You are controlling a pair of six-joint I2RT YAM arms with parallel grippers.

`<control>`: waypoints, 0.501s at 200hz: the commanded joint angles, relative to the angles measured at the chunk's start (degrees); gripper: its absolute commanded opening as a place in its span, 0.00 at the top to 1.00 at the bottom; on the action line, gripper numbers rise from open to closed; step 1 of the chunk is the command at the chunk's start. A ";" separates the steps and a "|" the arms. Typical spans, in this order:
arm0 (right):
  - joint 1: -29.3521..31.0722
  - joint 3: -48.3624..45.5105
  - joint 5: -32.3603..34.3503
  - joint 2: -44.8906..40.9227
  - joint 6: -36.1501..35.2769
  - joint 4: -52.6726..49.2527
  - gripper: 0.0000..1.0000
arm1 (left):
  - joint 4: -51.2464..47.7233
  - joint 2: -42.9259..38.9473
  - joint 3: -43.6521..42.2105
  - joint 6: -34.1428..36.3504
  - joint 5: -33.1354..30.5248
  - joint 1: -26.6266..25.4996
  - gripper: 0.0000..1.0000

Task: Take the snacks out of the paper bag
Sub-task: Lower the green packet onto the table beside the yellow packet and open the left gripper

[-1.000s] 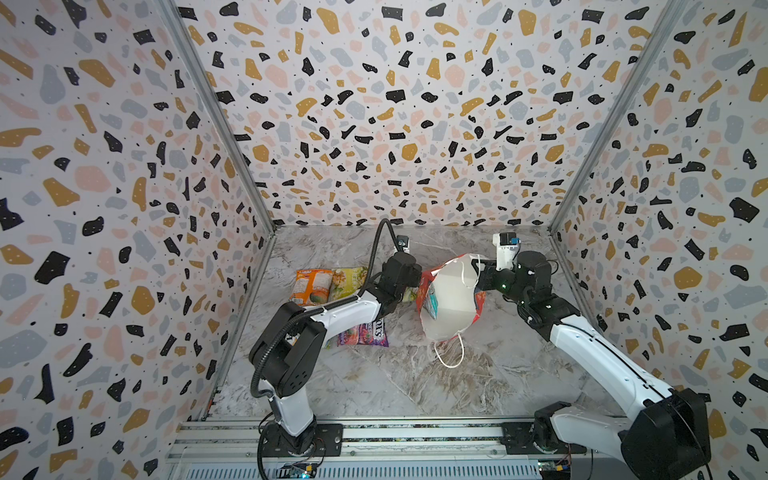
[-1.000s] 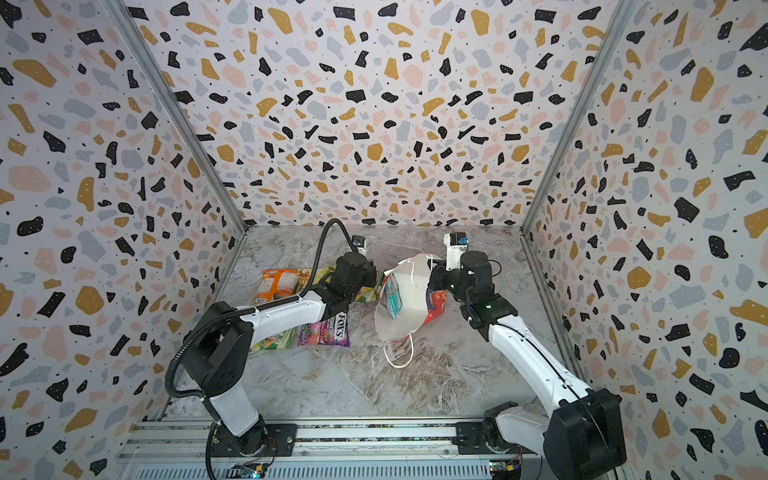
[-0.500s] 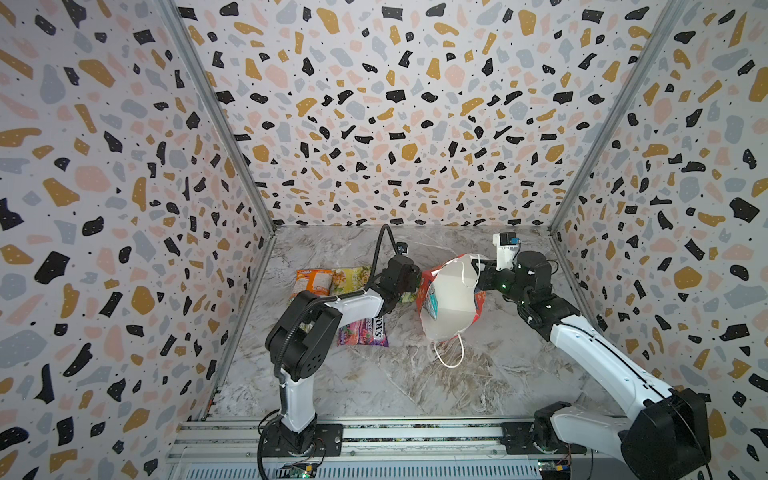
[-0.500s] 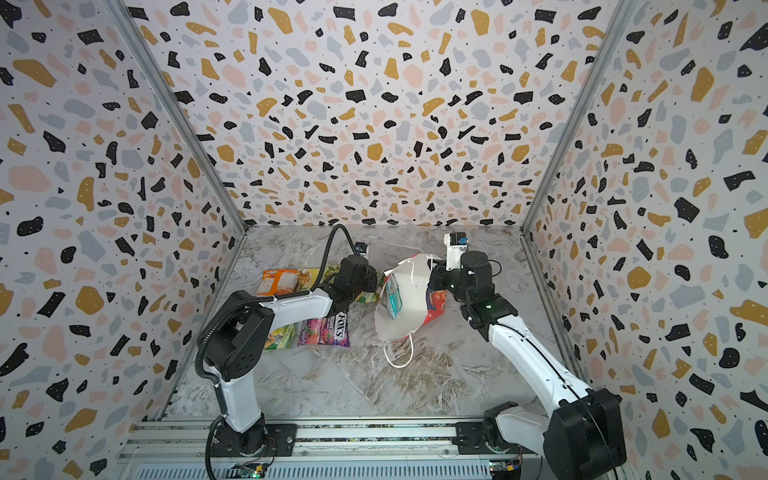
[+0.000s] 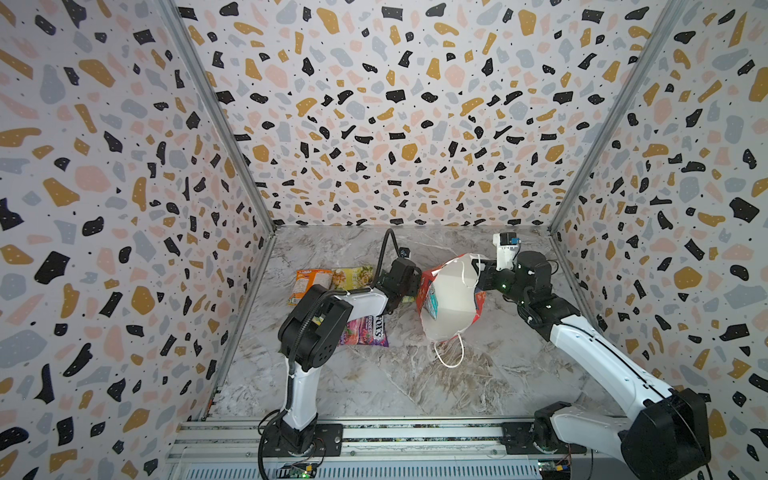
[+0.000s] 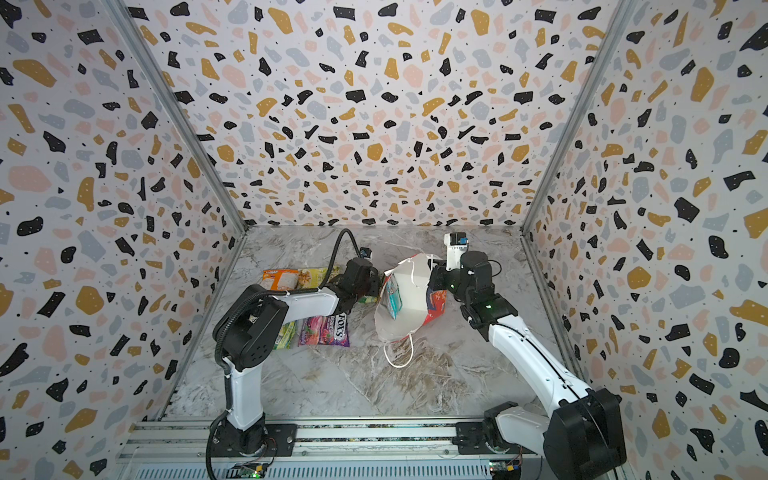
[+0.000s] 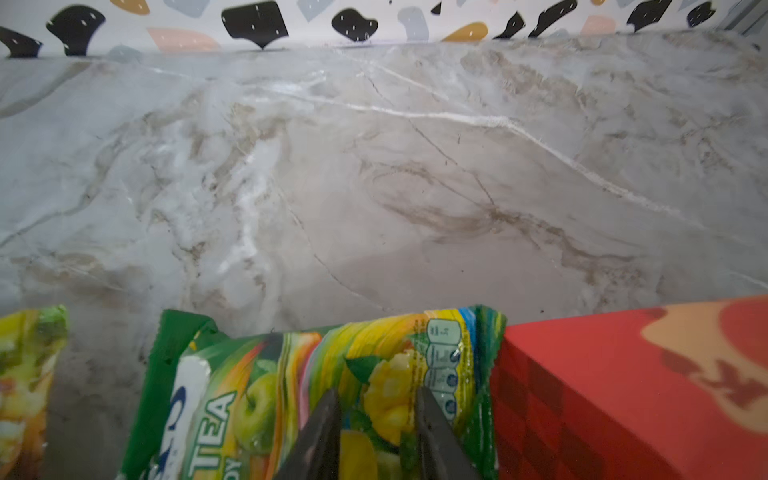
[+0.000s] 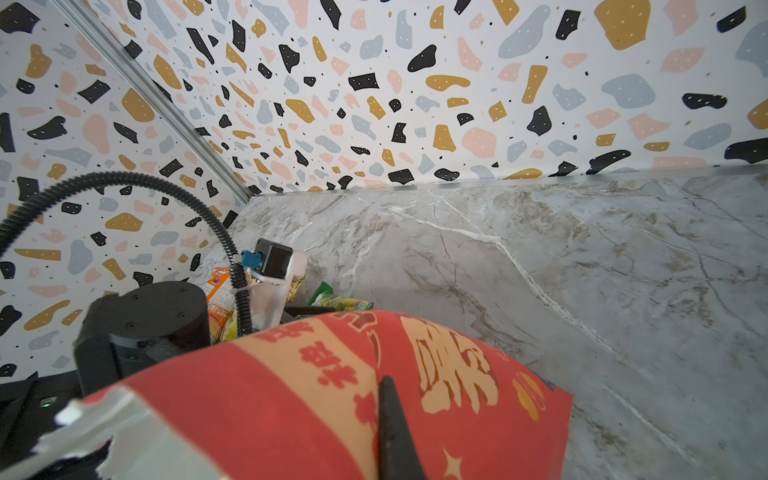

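Observation:
The red paper bag (image 5: 451, 299) lies tilted with its white inside toward the camera in both top views. My right gripper (image 8: 384, 381) is shut on its far rim, with one finger on the red outer wall and the other hidden inside. A teal-red packet (image 6: 392, 299) leans against the bag's inner left wall. My left gripper (image 7: 376, 395) is just left of the bag, low over the table, its jaws part open just over the green-yellow packet (image 7: 291, 386). Orange (image 5: 309, 282), yellow (image 5: 353, 276) and purple FOX'S (image 5: 372, 330) packets lie on the table farther left. A green one (image 6: 286, 334) is partly hidden under the left arm.
The bag's white cord handle (image 5: 449, 353) trails onto the marble table toward the front. The left arm's raised elbow (image 5: 316, 328) stands over the packets. Patterned walls close in the left, back and right. A metal rail (image 5: 374, 432) runs along the front.
The left arm's elbow has swung right and upward while its gripper came down beside the bag over the green-yellow packet. The right arm and the bag have not moved.

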 commanded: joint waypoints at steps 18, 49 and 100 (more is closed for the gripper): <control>-0.21 1.32 -0.74 -1.41 0.70 2.42 1.00 | -0.72 1.68 1.05 -1.54 -1.12 1.23 0.69; -0.21 1.53 -0.52 -1.71 0.64 2.31 1.00 | -1.09 2.40 1.41 -2.36 -2.53 2.39 0.69; -0.21 1.64 -0.12 -2.21 0.50 1.96 1.00 | -3.29 3.50 4.07 -3.18 -3.83 3.91 0.70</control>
